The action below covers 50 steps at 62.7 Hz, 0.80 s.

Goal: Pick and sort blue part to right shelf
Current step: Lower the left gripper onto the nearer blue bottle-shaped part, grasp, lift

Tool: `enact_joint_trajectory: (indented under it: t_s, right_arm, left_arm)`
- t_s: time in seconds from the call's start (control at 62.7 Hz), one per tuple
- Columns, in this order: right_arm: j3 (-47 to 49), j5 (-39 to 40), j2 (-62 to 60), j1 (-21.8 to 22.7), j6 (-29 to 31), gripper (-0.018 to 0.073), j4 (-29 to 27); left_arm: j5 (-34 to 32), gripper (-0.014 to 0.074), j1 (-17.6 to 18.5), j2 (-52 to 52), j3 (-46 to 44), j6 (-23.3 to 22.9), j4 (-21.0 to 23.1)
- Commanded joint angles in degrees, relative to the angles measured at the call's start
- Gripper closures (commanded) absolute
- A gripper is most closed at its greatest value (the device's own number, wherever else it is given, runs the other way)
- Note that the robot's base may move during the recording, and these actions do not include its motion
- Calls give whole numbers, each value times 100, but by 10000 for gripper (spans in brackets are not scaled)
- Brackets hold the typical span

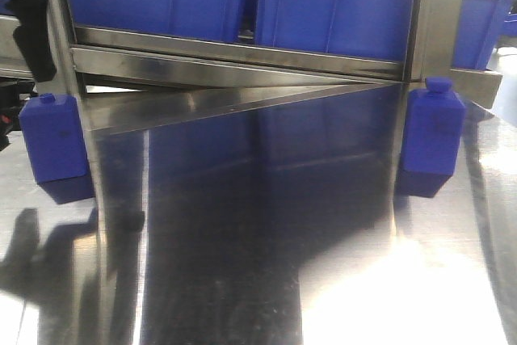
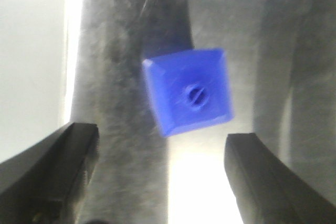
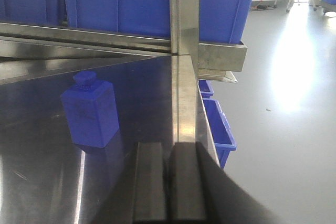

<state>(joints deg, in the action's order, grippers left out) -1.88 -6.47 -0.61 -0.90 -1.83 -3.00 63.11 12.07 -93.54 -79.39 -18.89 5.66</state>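
Two blue bottle-shaped parts stand on the steel table, one at the left (image 1: 52,139) and one at the right (image 1: 435,131). In the left wrist view I look straight down on a blue part (image 2: 189,93) with its cap in the middle. My left gripper (image 2: 160,177) is open above it, its fingers (image 2: 52,171) wide apart and touching nothing. My right gripper (image 3: 169,182) is shut with nothing in it, low over the table, to the right of a blue part (image 3: 89,111). The right shelf (image 1: 242,58) with its blue tubs (image 1: 339,6) runs along the back.
A steel upright post (image 1: 436,14) of the rack stands just behind the right-hand part. Its reflection runs down the shiny tabletop (image 1: 266,240). Small blue bins (image 3: 218,124) sit below the tabletop beyond the table's right edge. A dark arm part (image 1: 32,22) hangs at the top left.
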Motion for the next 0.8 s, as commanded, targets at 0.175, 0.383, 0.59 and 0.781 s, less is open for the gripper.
enact_joint_trajectory:
  t_s: [0.175, 0.383, 0.59, 0.781]
  right_arm:
    - [135, 509, -119, -3, 16, 430, -1]
    - [135, 509, -119, -3, 16, 430, -1]
    - [135, 515, -119, -3, 16, 430, -1]
    - [135, 522, -119, -3, 16, 430, -19]
  left_arm:
    - [-272, 43, 305, -88, -340, -148, 81]
    - [-463, 44, 320, -503, -340, -404, -203]
    - [-557, 44, 320, -886, -340, -404, -203]
    - [-570, 48, 320, -1032, -340, -404, -203]
